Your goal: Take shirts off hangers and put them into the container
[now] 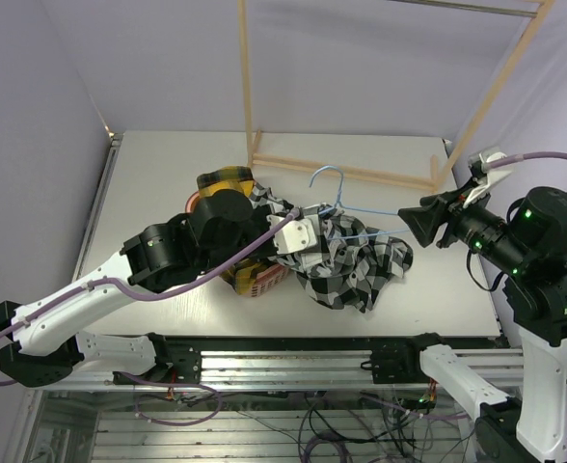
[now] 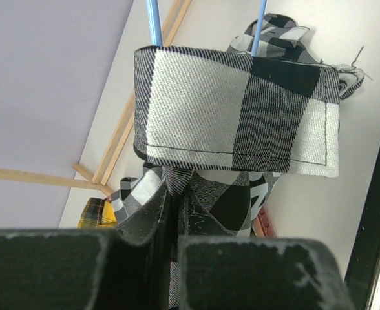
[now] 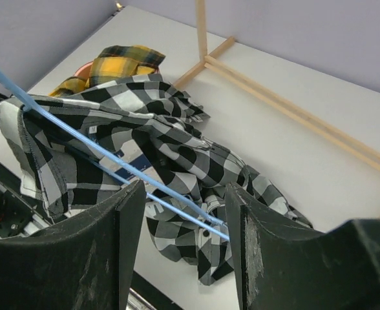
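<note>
the pale table [image 1: 158, 183] fills the middle of the top view, and a wooden rack frame [image 1: 246, 77] stands on it at 12 o'clock. the left arm [image 1: 71, 299] reaches in from 8 o'clock and the right arm [image 1: 544, 231] from 3 o'clock, both toward the centre.

the black-and-white shirt [image 1: 351, 265] lies crumpled on the table just past centre toward 4 o'clock. its upper part is lifted and stretched toward 9 o'clock, over the basket's near right corner. the yellow plaid shirt [image 1: 224, 179] is bunched at 10 o'clock of it, on the far side of the pink-red basket [image 1: 255, 282]. the basket is mostly hidden under the left arm's wrist, with only its slotted near wall and a bit of far rim showing.

the light-blue hanger [image 1: 330, 178] is threaded through the checked shirt. its hook sticks up at 12 o'clock of the cloth, and one wire arm runs out toward 3 o'clock.

the left claw [image 1: 298, 234] is pressed together, pinching a fold of the black-and-white shirt just below the collar band, as the left wrist view shows [image 2: 175, 206]. the right claw [image 1: 409, 217] is spread. in its wrist view [image 3: 185, 200] the hanger's wire passes between the fingers, its end just beside the right-hand finger, and neither finger clamps it.
</note>
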Available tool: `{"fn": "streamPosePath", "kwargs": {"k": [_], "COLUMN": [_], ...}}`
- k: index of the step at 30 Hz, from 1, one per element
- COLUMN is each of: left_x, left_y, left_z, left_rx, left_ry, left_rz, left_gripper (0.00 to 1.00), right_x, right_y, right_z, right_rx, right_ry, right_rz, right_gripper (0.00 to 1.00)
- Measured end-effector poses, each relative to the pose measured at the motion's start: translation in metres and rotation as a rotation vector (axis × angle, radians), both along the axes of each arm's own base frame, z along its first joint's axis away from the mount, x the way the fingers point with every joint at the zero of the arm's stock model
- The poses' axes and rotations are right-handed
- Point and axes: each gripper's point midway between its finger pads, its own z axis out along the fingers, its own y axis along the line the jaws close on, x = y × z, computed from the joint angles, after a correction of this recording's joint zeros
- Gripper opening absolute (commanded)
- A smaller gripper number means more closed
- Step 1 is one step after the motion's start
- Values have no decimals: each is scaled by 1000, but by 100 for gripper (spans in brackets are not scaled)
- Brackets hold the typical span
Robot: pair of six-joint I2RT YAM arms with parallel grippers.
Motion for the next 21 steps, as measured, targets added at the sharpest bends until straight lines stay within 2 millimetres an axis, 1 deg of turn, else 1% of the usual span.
{"fn": "streamPosePath", "kwargs": {"k": [3, 9, 14, 18, 21], "left_x": [-3, -5, -8, -9, -10], "left_y": [1, 2, 3, 3, 3], "left_z": [-5, -5, -7, -3, -1], "left_rx": [15, 16, 21, 16, 12], "left_ry": [15, 24, 31, 32, 33], "left_rz": [-11, -16, -26, -35, -40], "left_gripper": [7, 7, 7, 7, 7], "right_x": [0, -1, -3, -6, -10], "right_y": [4, 15, 21, 25, 27], "right_z": [0, -3, -16, -26, -31], "right_rx": [-4, -9, -31, -55, -74], "right_ry": [-2, 8, 25, 30, 29], "right_rz": [28, 99, 143, 175, 198], "right_gripper": [52, 51, 51, 51, 48]}}
